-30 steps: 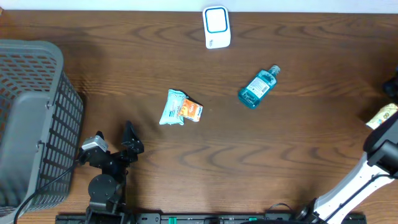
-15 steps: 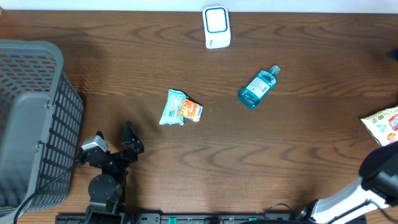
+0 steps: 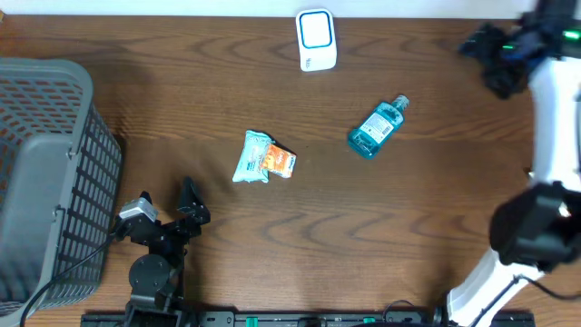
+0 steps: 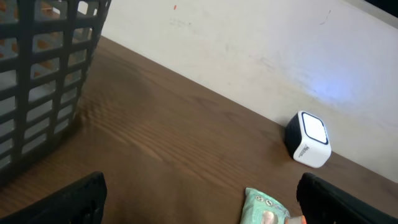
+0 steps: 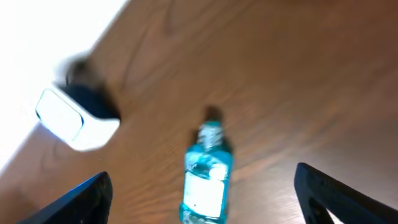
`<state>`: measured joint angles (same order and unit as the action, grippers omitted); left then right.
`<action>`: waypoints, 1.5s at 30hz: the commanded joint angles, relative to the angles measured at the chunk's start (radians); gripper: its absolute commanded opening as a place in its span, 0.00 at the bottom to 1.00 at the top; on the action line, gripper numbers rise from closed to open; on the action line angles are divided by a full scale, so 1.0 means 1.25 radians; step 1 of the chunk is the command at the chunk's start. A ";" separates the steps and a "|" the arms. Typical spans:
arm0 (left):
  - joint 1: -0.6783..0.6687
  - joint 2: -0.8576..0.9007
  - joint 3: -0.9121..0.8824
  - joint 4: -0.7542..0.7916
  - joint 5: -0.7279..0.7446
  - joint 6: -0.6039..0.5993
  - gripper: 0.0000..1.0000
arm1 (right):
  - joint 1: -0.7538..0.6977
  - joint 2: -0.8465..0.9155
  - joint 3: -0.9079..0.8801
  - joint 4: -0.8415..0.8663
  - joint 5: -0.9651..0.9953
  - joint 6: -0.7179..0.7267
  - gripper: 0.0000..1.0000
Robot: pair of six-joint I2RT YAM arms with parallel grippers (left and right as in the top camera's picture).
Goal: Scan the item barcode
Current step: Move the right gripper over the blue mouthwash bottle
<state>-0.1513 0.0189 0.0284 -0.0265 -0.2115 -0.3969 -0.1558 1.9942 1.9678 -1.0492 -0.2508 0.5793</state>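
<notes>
Right wrist view: the right gripper (image 5: pixel 202 174) has its two dark fingers (image 5: pixel 84 199) spread wide at the lower corners, gripping nothing; under the gap lies the bottle (image 5: pixel 205 186), a slim clear plastic flask of turquoise liquid with a pale label and a narrow neck, flat on its side on the table (image 5: pixel 298 74); the picture is blurred; up and to the left, apart from the bottle, sits the scanner (image 5: pixel 71 121), a rounded white block with a dark shadow behind it.

Left wrist view: the left gripper (image 4: pixel 199 193) is just as wide open, with matte black fingers (image 4: pixel 81 199) at both lower corners and nothing between them; at the bottom edge shows the top of the packet (image 4: pixel 264 208), a crinkled pale-green pouch with a scrap of orange; beyond it the scanner is a soft-cornered white cube, its face ringed in dark blue, close to the pale wall; on the left stands the basket (image 4: pixel 43 81), a grey plastic lattice of square holes.

Overhead: the table is dark brown wood with a wavy grain; the packet lies crumpled near the middle, the bottle to its right with its cap towards the far edge, the scanner at the far edge between them; the white right arm (image 3: pixel 554 109) reaches along the right side, its dark, blurred gripper well to the right of the scanner; the left gripper rests at the near edge beside the basket.
</notes>
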 commanded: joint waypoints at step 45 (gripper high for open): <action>0.003 -0.001 -0.016 -0.027 -0.004 -0.007 0.98 | 0.204 0.175 -0.242 0.250 0.317 0.279 0.62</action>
<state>-0.1513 0.0189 0.0284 -0.0265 -0.2111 -0.3973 0.1020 2.2021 1.6943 -0.7662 0.1242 0.9089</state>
